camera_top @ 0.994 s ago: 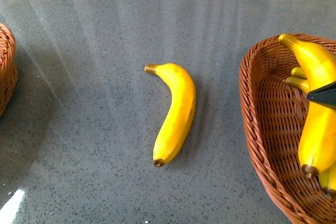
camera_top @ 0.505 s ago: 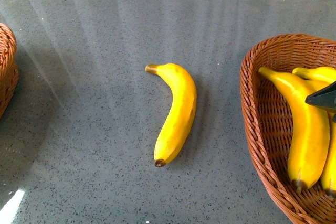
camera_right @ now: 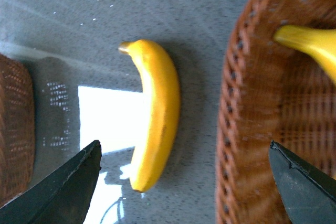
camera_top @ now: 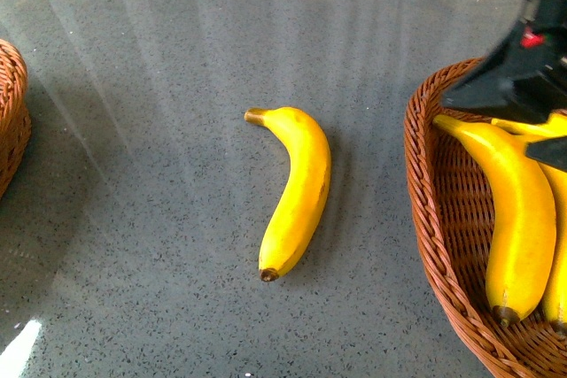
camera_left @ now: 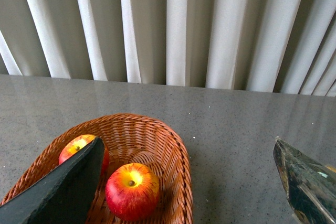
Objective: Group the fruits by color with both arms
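Since half a second ago the right gripper (camera_right: pixel 184 145) has lifted from the right edge of the front view to the far rim of the right basket (camera_top: pixel 434 219), and more of its black body now shows. A second ago it held a banana upright over that basket. That dropped banana (camera_top: pixel 518 210) now lies flat inside, as it did half a second ago.

Left side: the left basket (camera_left: pixel 176 150) shows only as a sliver at the left edge of the front view. The left wrist view finds two red apples in it. The near apple (camera_left: pixel 132 191) is in full view, and the far apple (camera_left: pixel 79 148) is partly hidden behind a finger. The left gripper (camera_left: pixel 187 140) hangs above this basket, jaws spread wide, nothing between them.

Centre: the loose banana (camera_top: pixel 297 190) lies on the grey table (camera_top: pixel 159 59), well apart from both baskets, with its stem pointing away from the robot and its brown tip toward it.

Right side: the right basket holds the dropped banana lengthwise, with a second banana (camera_top: pixel 558 263) just beside it, cut off by the frame edge. The right gripper's jaws stand wide apart and hold nothing. Its wrist view, somewhat blurred, takes in the loose banana and the basket rim between the two fingers.
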